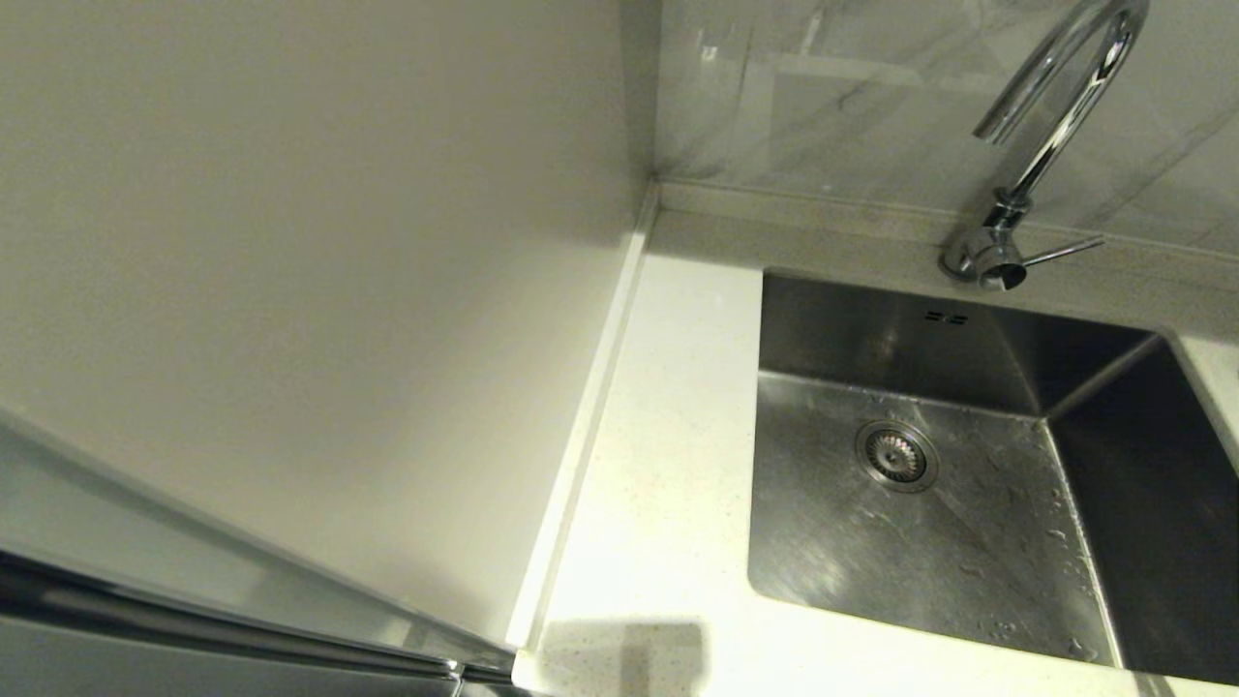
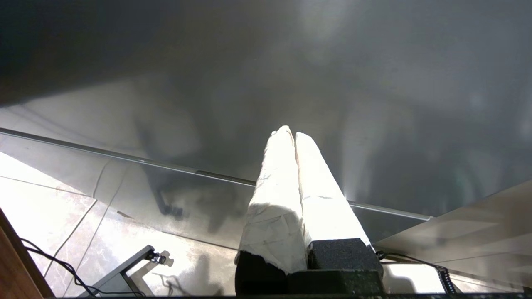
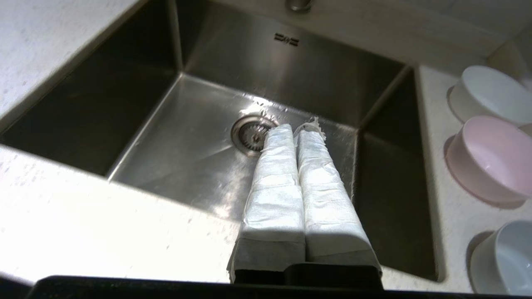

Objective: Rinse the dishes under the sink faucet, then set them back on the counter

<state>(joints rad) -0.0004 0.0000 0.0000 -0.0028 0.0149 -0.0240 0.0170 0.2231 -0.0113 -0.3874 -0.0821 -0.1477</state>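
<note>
counter (image 3: 62, 216) around sink (image 3: 199, 137), basin bare, faucet (image 1: 1055, 126) dry behind sink. 3 bowls (image 3: 490, 162) beside sink, seemingly unrinsed, nothing begun. right gripper (image 3: 297, 131) above sink, pressed together, empty. left gripper (image 2: 291, 135) parked away from sink, pressed together.

A dark glossy panel (image 2: 374, 83) fills the space straight beyond the left gripper (image 2: 293, 135), well apart from it. A thin metal strip (image 2: 124, 157) edges that panel and passes behind the gripper. Pale marbled floor tiles (image 2: 41, 207) lie far off to one side of the gripper. On them are a loose black cable (image 2: 54, 265) and a grey metal bracket (image 2: 124, 270). A brown wooden edge (image 2: 12, 265) lies beyond the cable. A coiled black cord (image 2: 440, 274) lies on the gripper's other side, near its base.

The head view shows a plain off-white wall panel (image 1: 290, 242) meeting a grey-veined tiled wall (image 1: 823, 97) at a corner. Below the panel runs a steel appliance edge (image 1: 194, 600).
</note>
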